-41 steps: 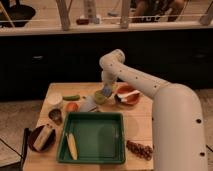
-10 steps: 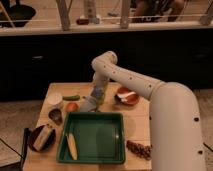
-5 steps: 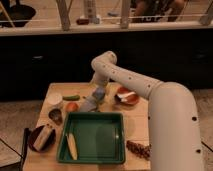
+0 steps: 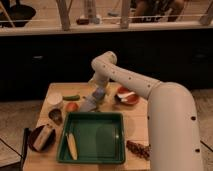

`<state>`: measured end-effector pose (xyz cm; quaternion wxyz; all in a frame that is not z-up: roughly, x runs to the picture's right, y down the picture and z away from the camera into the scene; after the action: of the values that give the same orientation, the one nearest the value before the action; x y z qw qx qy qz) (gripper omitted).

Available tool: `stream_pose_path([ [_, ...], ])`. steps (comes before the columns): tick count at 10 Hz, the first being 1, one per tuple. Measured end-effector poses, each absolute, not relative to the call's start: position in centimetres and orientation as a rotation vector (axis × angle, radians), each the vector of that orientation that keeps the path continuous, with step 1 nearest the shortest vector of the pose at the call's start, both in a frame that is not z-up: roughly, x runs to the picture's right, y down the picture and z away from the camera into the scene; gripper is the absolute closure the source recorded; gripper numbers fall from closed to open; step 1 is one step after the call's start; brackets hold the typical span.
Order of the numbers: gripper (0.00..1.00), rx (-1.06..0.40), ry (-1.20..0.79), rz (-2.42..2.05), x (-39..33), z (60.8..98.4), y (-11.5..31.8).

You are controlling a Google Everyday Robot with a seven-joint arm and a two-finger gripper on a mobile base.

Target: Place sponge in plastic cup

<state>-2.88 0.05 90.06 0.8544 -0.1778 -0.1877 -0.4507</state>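
One gripper (image 4: 98, 95) above wooden table (image 4: 134, 123); dark counter (image 4: 50, 57) behind.

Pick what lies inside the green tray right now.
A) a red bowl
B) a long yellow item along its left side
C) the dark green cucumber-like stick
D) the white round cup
B: a long yellow item lies along the left side of the green tray; the end effector hangs past the tray's far edge, by the plastic cup.
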Motion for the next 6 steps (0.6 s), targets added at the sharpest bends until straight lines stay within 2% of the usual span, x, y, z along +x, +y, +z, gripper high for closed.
stream_pose_path([
  [6,0.20,-0.366,-0.391,-0.940,-2.39,90.01,-0.19],
])
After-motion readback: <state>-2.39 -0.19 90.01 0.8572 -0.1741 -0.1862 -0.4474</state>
